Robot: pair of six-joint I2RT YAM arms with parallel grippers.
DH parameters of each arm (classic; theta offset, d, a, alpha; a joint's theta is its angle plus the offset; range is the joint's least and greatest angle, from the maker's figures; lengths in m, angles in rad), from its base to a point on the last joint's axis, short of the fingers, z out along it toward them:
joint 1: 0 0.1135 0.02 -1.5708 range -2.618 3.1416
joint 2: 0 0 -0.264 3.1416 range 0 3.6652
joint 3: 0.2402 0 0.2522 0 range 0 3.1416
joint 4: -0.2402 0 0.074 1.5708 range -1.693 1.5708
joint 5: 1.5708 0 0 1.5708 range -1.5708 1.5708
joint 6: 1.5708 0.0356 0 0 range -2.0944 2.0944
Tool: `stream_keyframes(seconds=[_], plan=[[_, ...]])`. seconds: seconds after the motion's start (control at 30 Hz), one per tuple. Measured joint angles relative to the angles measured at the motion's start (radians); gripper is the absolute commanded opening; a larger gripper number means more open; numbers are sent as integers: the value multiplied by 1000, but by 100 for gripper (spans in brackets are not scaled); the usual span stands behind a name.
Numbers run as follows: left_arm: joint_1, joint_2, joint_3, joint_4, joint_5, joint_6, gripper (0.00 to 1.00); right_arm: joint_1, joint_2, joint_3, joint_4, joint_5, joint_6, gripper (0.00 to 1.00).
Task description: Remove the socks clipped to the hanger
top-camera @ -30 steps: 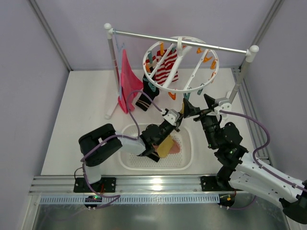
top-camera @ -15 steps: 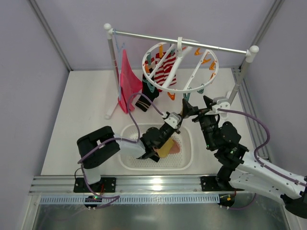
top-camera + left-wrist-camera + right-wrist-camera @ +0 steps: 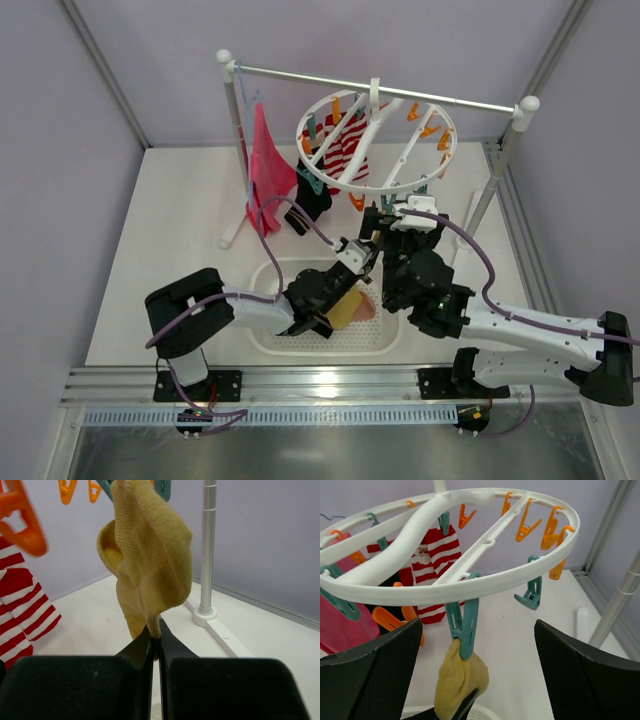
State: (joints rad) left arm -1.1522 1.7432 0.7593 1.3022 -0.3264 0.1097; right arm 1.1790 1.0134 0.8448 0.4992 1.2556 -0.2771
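The mustard-yellow knitted sock (image 3: 150, 555) hangs from a teal clip (image 3: 464, 625) on the near rim of the white round plastic hanger (image 3: 420, 592), bunched and folded on itself below the ring. It looks light, soft and stretchy. The knit will probably give before the clip does, so a pull should lengthen it first and then free it with a snap. The fabric is not fragile, but the hanger hangs by its hook alone and is likely to swing and tilt toward any pull. The best hold, I judge, is a thick fold of the knit rather than a single edge, as close under the hanger's clip as the fingers can get.

The left claw (image 3: 155, 635) is pressed together on the lowest tip of the sock, under the hanger. Only a little fabric sits between its fingers, so the grip may slip. The right claw (image 3: 477, 630) is spread wide just under the hanger's near rim, with one finger on either side of the clip and touching nothing that I can see. A red-and-white striped sock (image 3: 437, 555) is clipped further in under the hanger.
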Motion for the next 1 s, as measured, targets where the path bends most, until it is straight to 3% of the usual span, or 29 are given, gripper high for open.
stream_keyframes(seconds=[0.3,1.0], plan=[[0,-44,-14,6,31,9,0,16,87,46,-67,183,-35,93],[0,6,-26,3,32,29,0,17,230,207,-189,224,-8,93]])
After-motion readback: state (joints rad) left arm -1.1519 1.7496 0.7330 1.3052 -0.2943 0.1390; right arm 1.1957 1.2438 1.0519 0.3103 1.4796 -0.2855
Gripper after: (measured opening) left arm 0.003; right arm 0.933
